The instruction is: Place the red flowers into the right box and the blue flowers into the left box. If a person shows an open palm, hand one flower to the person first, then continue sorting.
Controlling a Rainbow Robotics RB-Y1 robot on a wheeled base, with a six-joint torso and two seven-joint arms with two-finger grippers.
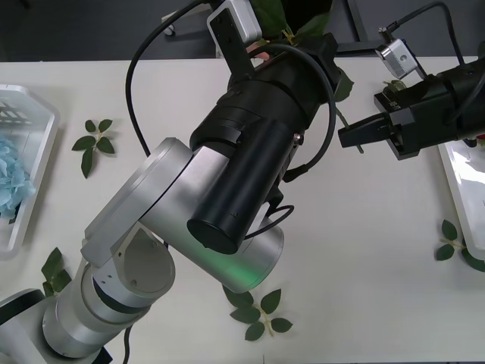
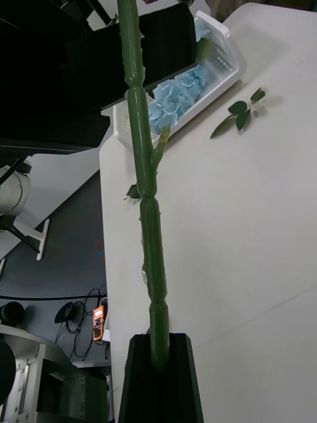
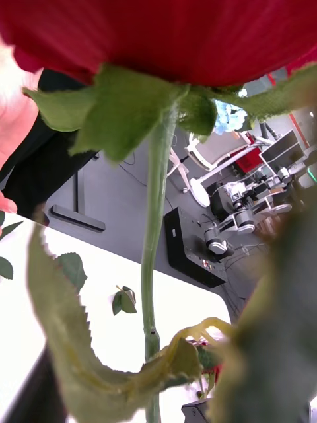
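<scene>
A red flower (image 3: 165, 33) hangs close above my left wrist camera, and its green stem (image 3: 153, 264) runs down between the open fingers of my left gripper (image 3: 157, 415). My left arm (image 1: 227, 174) reaches to the table's far middle and hides the bloom there. My right gripper (image 1: 345, 138) is shut on the lower stem (image 2: 142, 165), pinching it between its black fingers (image 2: 181, 370). A person's hand (image 1: 261, 53) is right beside the bloom (image 3: 12, 125). Blue flowers (image 1: 11, 178) lie in the left box (image 1: 42, 152). The right box (image 1: 458, 182) is at the right edge.
Loose green leaf sprigs lie on the white table at the left (image 1: 95, 140), near the front middle (image 1: 258, 315), at the front left (image 1: 53, 269) and by the right box (image 1: 455, 243). The left box with blue flowers (image 2: 175, 96) sits far beyond the held stem.
</scene>
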